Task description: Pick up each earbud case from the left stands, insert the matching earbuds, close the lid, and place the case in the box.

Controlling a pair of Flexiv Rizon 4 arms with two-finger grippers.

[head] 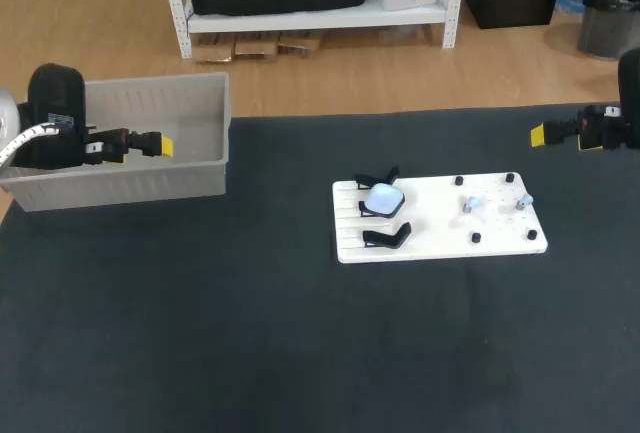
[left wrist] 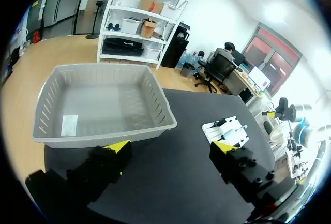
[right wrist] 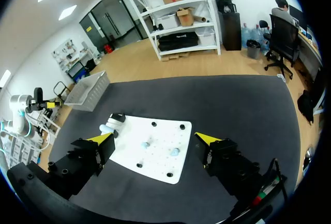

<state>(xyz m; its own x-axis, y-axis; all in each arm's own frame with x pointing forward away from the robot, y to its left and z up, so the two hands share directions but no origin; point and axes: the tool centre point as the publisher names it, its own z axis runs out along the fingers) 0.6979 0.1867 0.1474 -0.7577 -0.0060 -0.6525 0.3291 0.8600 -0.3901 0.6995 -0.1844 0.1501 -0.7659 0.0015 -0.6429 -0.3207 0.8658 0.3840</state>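
Tabletop point(head: 200, 333): dark, running to every edge of the head view but the top.
Box point(head: 205, 168): grey, at rear left edge.
White board point(head: 440, 238): right of centre, well apart from box.
Left fingers point(left wrist: 115, 149): spread wide, empty, over box.
Right fingers point(right wrist: 207, 139): spread wide, empty, right side, apart from board.
Earbud case point(head: 383, 198): on board's left stands.
Earbuds point(head: 470, 203): on board's right part.

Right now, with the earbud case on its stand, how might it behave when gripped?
The earbud case looks rounded and glossy, so it may slip when pinched. It looks small, so probably light. Perched on a thin black stand, it could tip off if nudged.
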